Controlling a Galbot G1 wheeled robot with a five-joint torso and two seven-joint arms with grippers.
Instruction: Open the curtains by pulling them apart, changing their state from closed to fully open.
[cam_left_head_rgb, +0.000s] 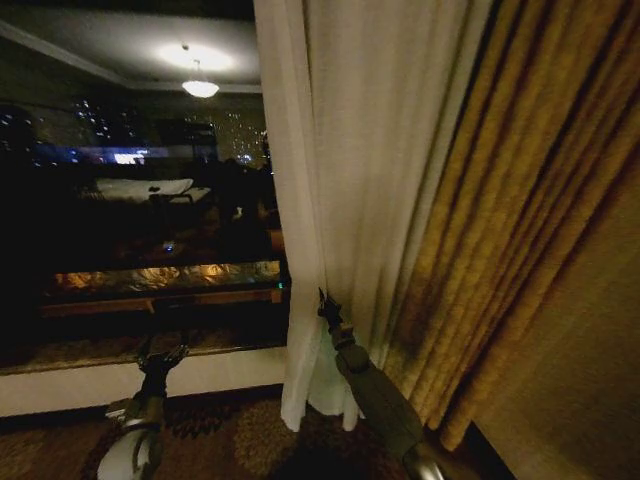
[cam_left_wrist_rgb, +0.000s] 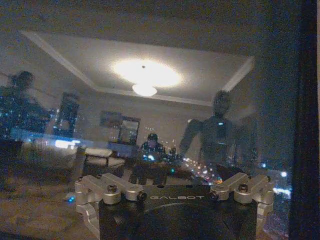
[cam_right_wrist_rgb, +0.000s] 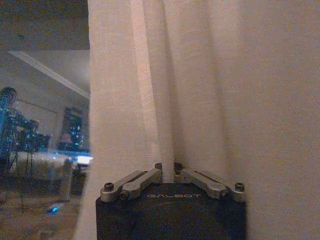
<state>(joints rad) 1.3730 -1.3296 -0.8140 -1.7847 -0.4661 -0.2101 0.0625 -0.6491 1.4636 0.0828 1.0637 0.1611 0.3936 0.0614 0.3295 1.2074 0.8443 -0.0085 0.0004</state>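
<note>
Hanging bunched at right against the gold drape, the sheer curtain is leaving the dark window at left bare. The right gripper is pinching a fold at the curtain's left edge, fingers closed on fabric. The left gripper is idling low by the sill, spread and empty. This looks like the final stretch of the rightward pull; next, releasing cleanly.

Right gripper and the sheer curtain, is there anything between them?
Nothing: in the right wrist view the right gripper is shut on a fold of the sheer curtain; the head view agrees.
</note>
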